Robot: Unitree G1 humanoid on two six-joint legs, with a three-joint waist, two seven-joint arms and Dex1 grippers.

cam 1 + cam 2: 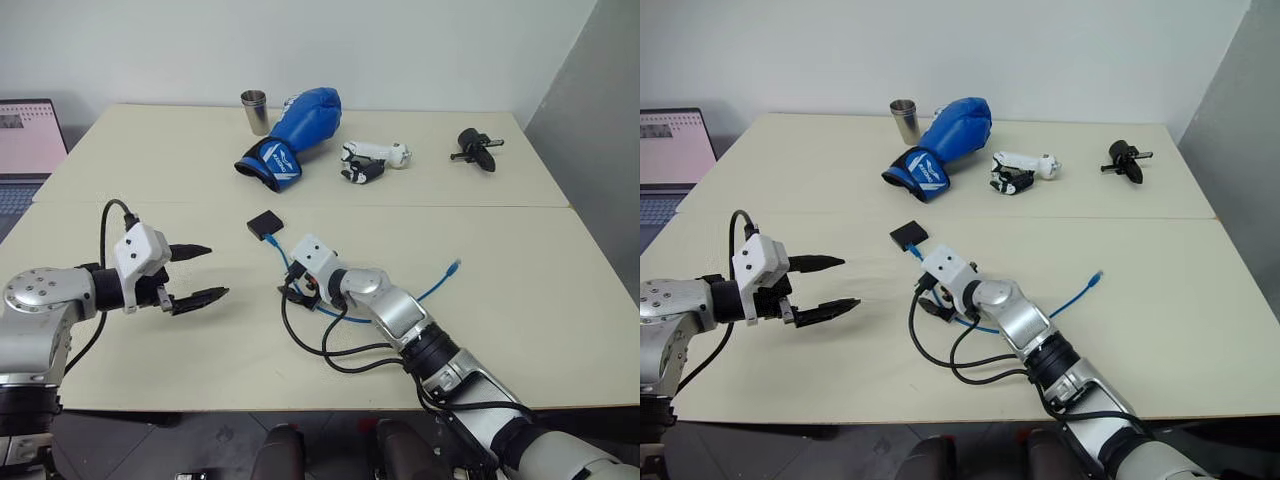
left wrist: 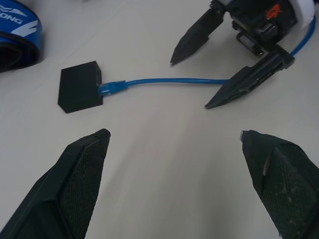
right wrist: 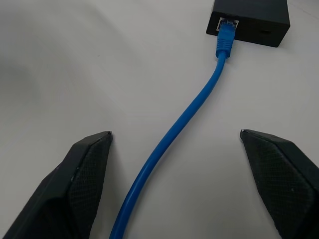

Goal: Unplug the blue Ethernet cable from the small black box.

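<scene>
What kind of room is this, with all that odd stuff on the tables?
Probably a robot test room or lab, not a home: plain pale tables pushed together, a laptop at the side, and unrelated practice items such as a boxing glove, a metal cup and a cable.

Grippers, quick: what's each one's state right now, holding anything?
Left gripper: open, fingers apart, holding nothing.
Right gripper: open, its fingers either side of the blue Ethernet cable, not gripping it; the cable's plug sits in the small black box.
</scene>
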